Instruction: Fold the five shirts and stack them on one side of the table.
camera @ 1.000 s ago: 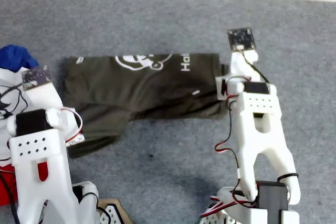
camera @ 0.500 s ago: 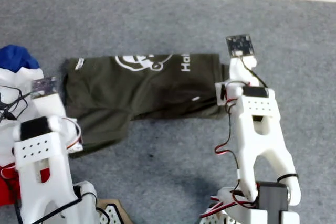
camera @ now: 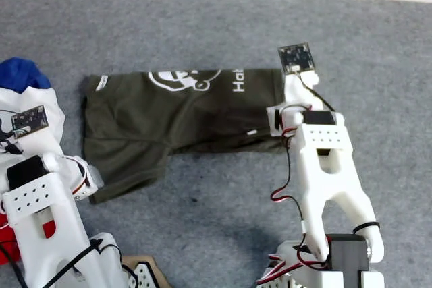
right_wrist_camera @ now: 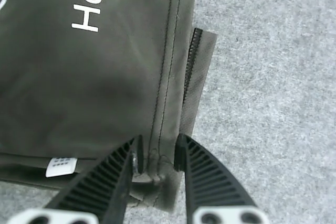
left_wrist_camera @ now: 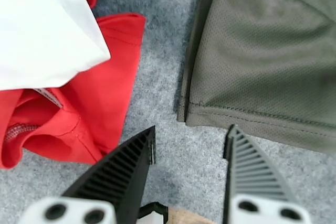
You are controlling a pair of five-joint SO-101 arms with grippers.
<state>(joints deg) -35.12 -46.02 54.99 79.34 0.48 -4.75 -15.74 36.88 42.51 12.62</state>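
An olive shirt [camera: 175, 116] with white print lies spread across the middle of the grey table, its left sleeve [left_wrist_camera: 252, 77] flat. My right gripper [right_wrist_camera: 159, 140] sits at the shirt's right hem [right_wrist_camera: 168, 77], near the front corner, part open at a bunched fold of the hem. At the front left my left gripper [left_wrist_camera: 191, 128] hangs open just off the sleeve's edge, holding nothing. In the high view the left gripper [camera: 91, 183] sits beside the sleeve, and the right gripper [camera: 278, 126] is mostly hidden under its arm.
A heap of other shirts lies at the left edge: blue [camera: 20, 73], white [left_wrist_camera: 42, 24] and red [left_wrist_camera: 79, 119]. The grey carpet-like table [camera: 223, 193] is bare in front of and behind the olive shirt. A tan piece [camera: 145, 264] sits by the left arm's base.
My left gripper opened just off the sleeve, which now lies flat. My right arm shifted slightly left at the hem, and the shirt's small white tag slid toward the front.
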